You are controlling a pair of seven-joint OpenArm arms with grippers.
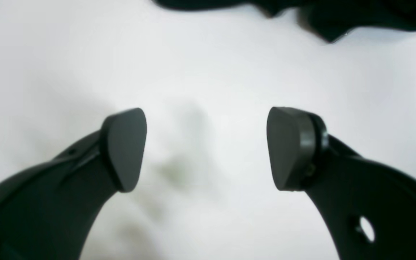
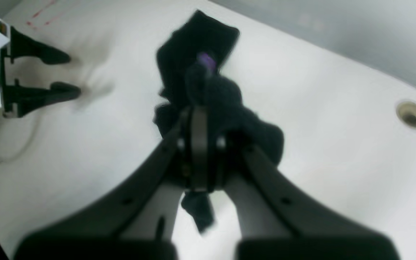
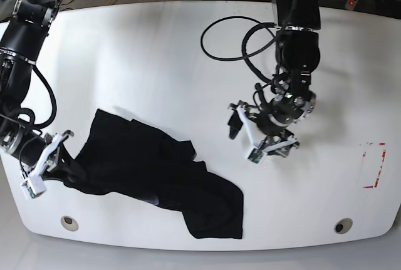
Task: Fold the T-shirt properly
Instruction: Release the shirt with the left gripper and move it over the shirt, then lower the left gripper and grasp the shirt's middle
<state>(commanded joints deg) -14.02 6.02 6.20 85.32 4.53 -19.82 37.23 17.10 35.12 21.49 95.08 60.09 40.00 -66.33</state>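
Note:
The black T-shirt [image 3: 156,173] lies crumpled on the white table [image 3: 144,63], stretching from front left toward the front middle. My right gripper [image 3: 64,162] is shut on its left edge; in the right wrist view the fingers [image 2: 199,144] pinch bunched black cloth [image 2: 200,79], where a small purple patch shows. My left gripper [image 3: 241,138] hovers open right of the shirt, apart from it. In its own view the gripper [image 1: 206,148] holds nothing over bare table, and the T-shirt [image 1: 338,14] sits at the top edge. The right wrist view also catches this left gripper [image 2: 63,74], open.
A black cable loop [image 3: 232,38] hangs from my left arm, above the table. Round holes [image 3: 69,222] [image 3: 341,226] sit near the front edge, one hole [image 2: 411,115] also in the right wrist view. A red outline mark [image 3: 373,165] is at the right.

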